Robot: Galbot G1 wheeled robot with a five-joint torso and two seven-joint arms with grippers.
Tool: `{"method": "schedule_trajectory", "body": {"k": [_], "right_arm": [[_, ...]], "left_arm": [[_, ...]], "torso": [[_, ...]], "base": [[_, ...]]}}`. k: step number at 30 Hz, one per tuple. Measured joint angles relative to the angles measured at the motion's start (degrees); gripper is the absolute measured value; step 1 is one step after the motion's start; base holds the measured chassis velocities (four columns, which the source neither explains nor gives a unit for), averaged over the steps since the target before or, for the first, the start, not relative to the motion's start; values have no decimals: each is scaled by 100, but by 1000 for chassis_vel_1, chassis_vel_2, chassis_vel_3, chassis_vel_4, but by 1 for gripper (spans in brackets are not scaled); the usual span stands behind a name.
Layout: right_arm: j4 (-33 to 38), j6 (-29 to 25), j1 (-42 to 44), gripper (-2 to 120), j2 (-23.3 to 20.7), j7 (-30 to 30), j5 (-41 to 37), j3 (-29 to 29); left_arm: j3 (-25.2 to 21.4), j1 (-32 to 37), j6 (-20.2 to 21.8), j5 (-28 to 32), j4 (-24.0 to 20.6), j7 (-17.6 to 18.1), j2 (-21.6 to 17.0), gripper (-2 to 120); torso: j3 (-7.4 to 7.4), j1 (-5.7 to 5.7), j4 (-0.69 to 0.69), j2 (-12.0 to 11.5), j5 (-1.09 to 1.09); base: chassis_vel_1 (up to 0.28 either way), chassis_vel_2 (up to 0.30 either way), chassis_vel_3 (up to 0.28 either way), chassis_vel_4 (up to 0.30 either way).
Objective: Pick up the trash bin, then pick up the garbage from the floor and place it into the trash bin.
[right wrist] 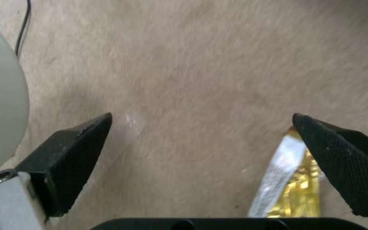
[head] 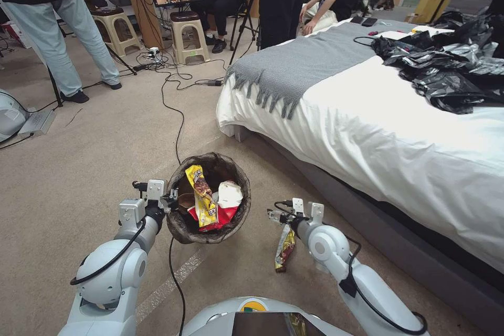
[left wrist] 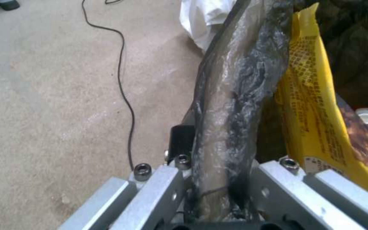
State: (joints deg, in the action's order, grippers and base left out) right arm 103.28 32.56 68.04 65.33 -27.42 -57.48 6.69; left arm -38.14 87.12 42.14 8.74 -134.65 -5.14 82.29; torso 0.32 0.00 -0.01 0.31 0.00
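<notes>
The trash bin (head: 181,227), lined with a dark brown bag, hangs just above the carpet in front of me. My left gripper (head: 168,200) is shut on its rim; the left wrist view shows the liner-covered rim (left wrist: 231,111) clamped between the jaws. Inside lie a yellow snack wrapper (head: 202,197), a white wad (head: 230,193) and a red piece (head: 223,218). My right gripper (head: 275,215) hovers open over the carpet, to the bin's right. Another yellow wrapper (head: 284,249) lies on the floor beneath it, beside one fingertip (right wrist: 329,150) in the right wrist view, where the wrapper (right wrist: 295,179) is partly covered.
A bed with a white sheet (head: 378,136) and a grey throw fills the right side, its dark base (head: 367,210) close to my right arm. Black plastic sheeting (head: 446,68) is heaped on it. A black cable (head: 178,131) crosses the carpet. Stools, a tripod and people stand behind.
</notes>
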Motion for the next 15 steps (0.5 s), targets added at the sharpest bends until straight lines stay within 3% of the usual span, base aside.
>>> {"method": "schedule_trajectory", "body": {"k": [9,15], "right_arm": [[-605,-35,-61,100,143,-44,151,57],[-635,-101,216,100,135,-49,344,252]], "left_arm": [[21,-41,0,-76,73,-60,22,0],[21,-59,0,-93,120,-88,30,0]], "torso": [[0,0,0,0,0],[0,0,-1,0,0]], "base": [[0,0,0,0],[0,0,0,0]]}}
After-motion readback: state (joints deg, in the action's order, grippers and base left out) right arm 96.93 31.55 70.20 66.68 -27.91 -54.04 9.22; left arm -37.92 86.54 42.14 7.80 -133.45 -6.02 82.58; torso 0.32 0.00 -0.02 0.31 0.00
